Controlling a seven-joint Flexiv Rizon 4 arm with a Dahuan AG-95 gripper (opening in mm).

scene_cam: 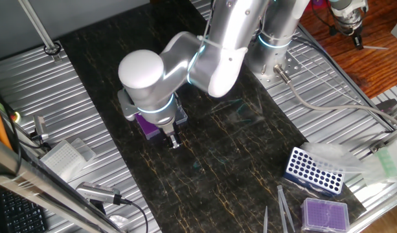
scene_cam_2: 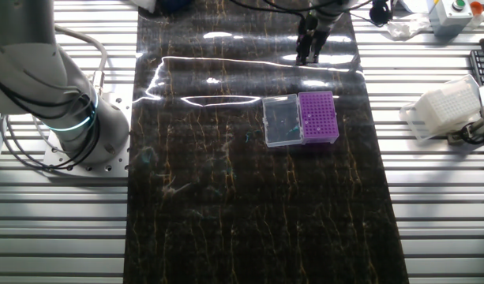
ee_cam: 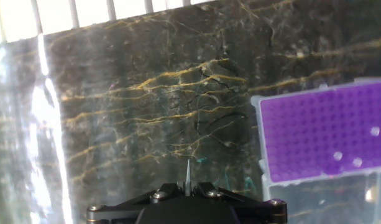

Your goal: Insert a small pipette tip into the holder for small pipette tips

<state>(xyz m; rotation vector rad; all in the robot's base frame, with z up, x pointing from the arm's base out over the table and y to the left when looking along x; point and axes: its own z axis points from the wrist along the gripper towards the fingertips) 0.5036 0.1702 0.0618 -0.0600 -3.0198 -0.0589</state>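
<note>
The holder for small pipette tips is a deep-purple rack (scene_cam_2: 318, 117) with its clear lid (scene_cam_2: 282, 122) lying open beside it on the dark marble mat. It fills the right side of the hand view (ee_cam: 327, 134), where a few holes hold tips. In one fixed view it is mostly hidden behind the arm's wrist (scene_cam: 146, 125). My gripper (ee_cam: 188, 185) is shut on the small pipette tip (ee_cam: 188, 169), a thin clear cone sticking out between the fingers. The gripper (scene_cam_2: 307, 54) hangs above the mat, off to one side of the rack, and also shows in both fixed views (scene_cam: 174, 141).
A blue-and-white rack (scene_cam: 313, 170) and a paler lilac rack (scene_cam: 325, 213) stand at the mat's corner, with tweezers (scene_cam: 283, 207) next to them. A white rack (scene_cam_2: 447, 106) sits on the ribbed metal table. The arm's base (scene_cam_2: 68, 126) stands beside the mat.
</note>
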